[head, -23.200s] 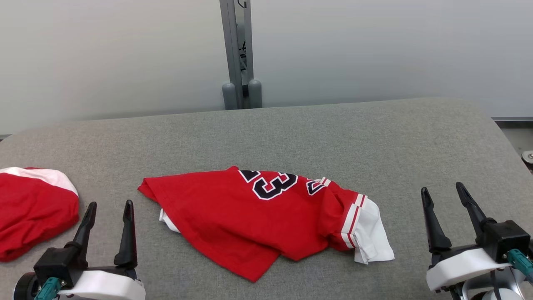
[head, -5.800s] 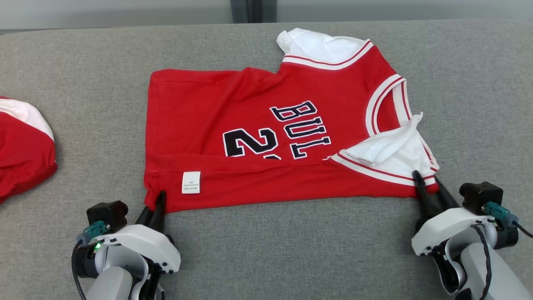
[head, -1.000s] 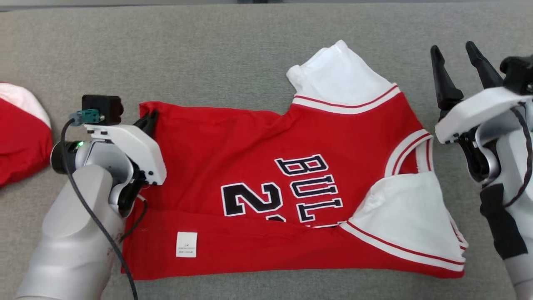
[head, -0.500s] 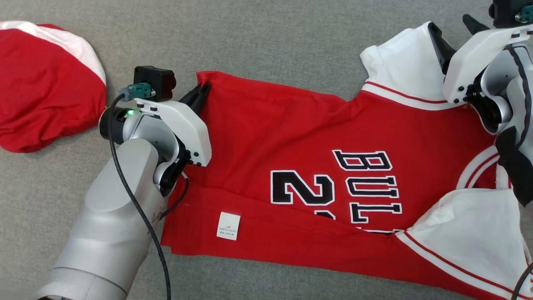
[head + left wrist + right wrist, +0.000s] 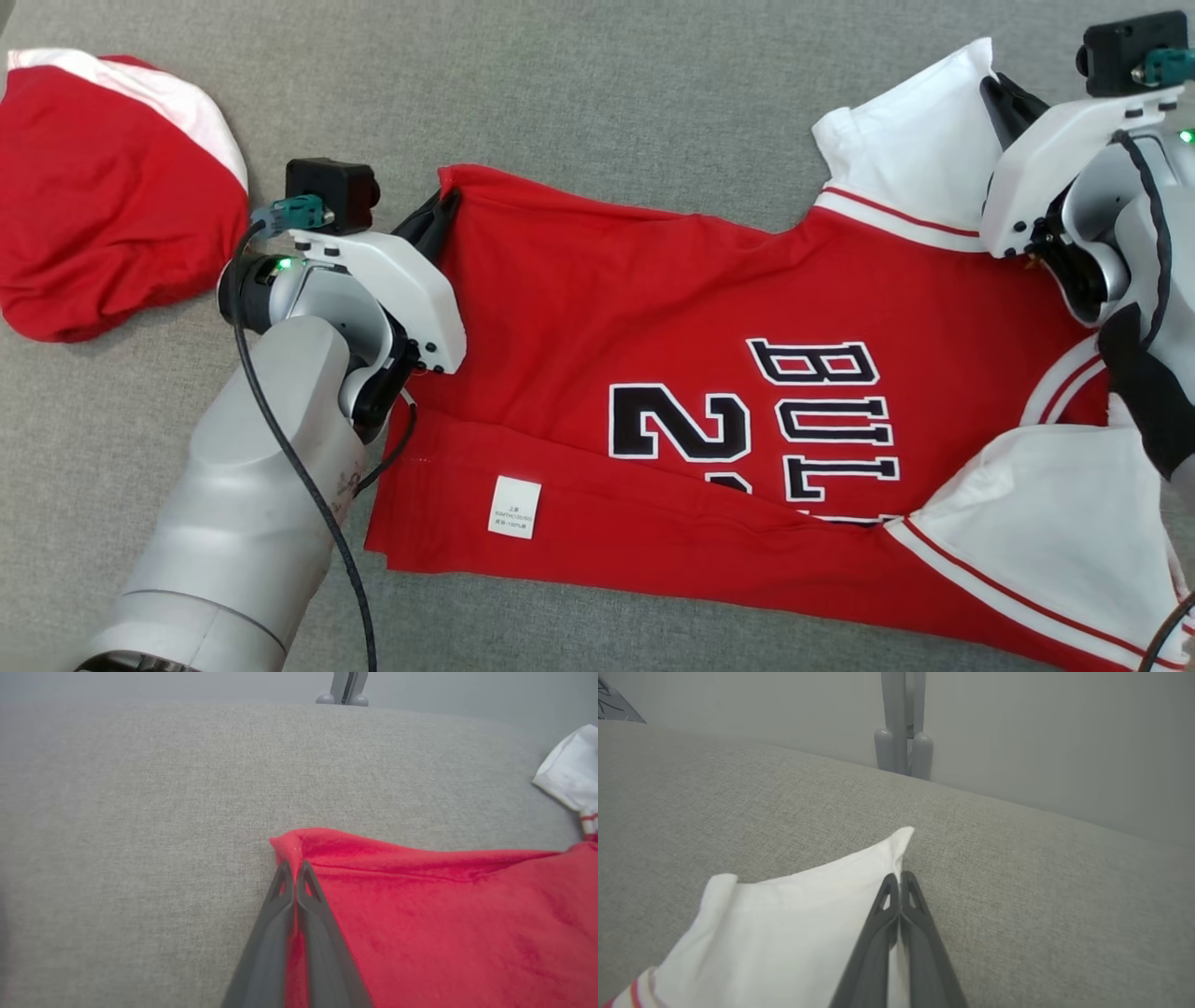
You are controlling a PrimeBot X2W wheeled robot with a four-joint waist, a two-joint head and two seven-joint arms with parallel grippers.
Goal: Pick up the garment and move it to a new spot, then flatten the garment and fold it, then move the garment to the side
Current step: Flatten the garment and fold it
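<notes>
The garment [image 5: 672, 308] is a red jersey with white sleeves and black lettering, spread across the grey cushioned surface with its near edge folded over. My left gripper [image 5: 446, 201] is shut on the jersey's far left red corner [image 5: 292, 847], which bunches up between the fingers [image 5: 308, 905]. My right gripper [image 5: 997, 91] is shut on the tip of the far white sleeve [image 5: 808, 919], the cloth pinched between its fingers [image 5: 920, 924]. A second white sleeve [image 5: 1055, 523] lies flat at the near right.
Another red and white garment [image 5: 103, 177] lies bunched at the far left of the grey surface [image 5: 607, 93]. A grey post [image 5: 903, 723] stands behind the surface's far edge against a pale wall.
My right gripper has come down onto the far white sleeve and shut on its tip. The head camera has shifted, so the whole picture moved. The left gripper keeps its hold on the red corner.
</notes>
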